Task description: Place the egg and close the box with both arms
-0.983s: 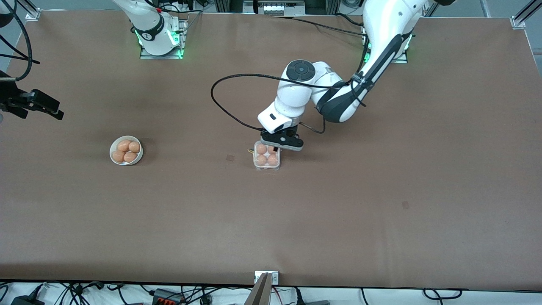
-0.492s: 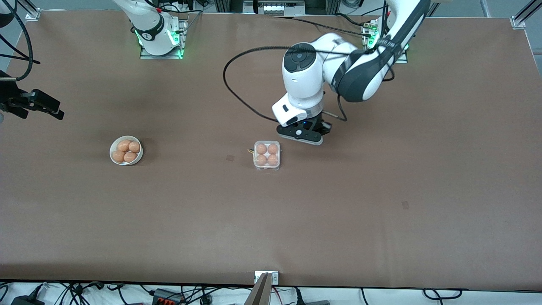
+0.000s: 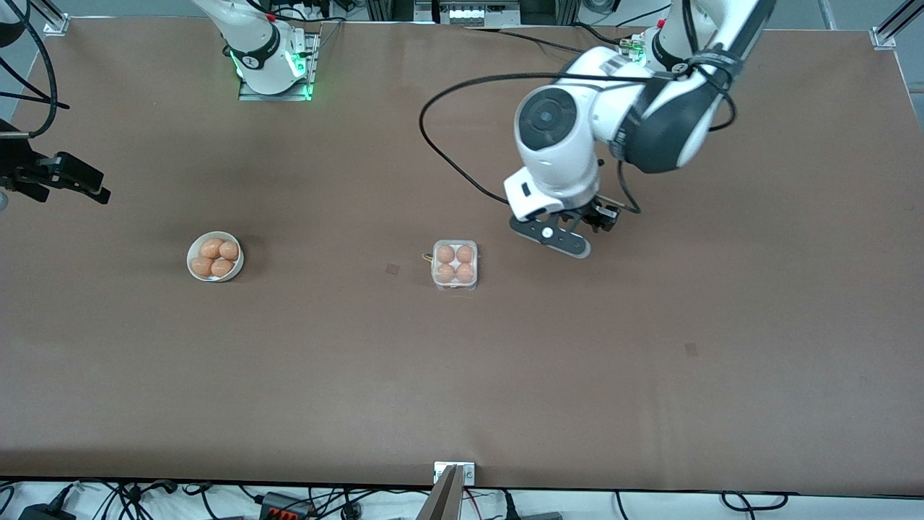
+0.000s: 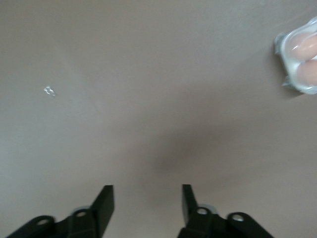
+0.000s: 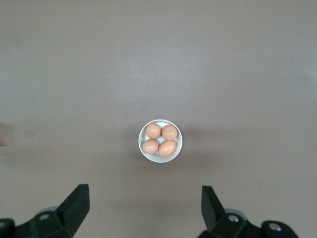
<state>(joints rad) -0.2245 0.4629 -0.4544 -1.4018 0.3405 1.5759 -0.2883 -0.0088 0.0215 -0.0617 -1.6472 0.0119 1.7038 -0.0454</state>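
The box [image 3: 455,265] sits mid-table, a white tray with several eggs under its clear lid, which lies down over them. It also shows at the edge of the left wrist view [image 4: 301,59]. My left gripper [image 3: 557,238] is open and empty, over bare table beside the box toward the left arm's end; it also shows in its own wrist view [image 4: 147,191]. My right gripper [image 3: 85,189] is open and empty, held high at the right arm's end of the table, and shows in its own wrist view [image 5: 144,191]. It waits there.
A round white bowl [image 3: 192,269] with several brown eggs stands toward the right arm's end of the table; it also shows in the right wrist view [image 5: 142,148]. A black cable [image 3: 440,155] loops from the left arm above the table.
My left gripper has lifted off the box and moved toward the left arm's end of the table. The box and the right arm have not moved.
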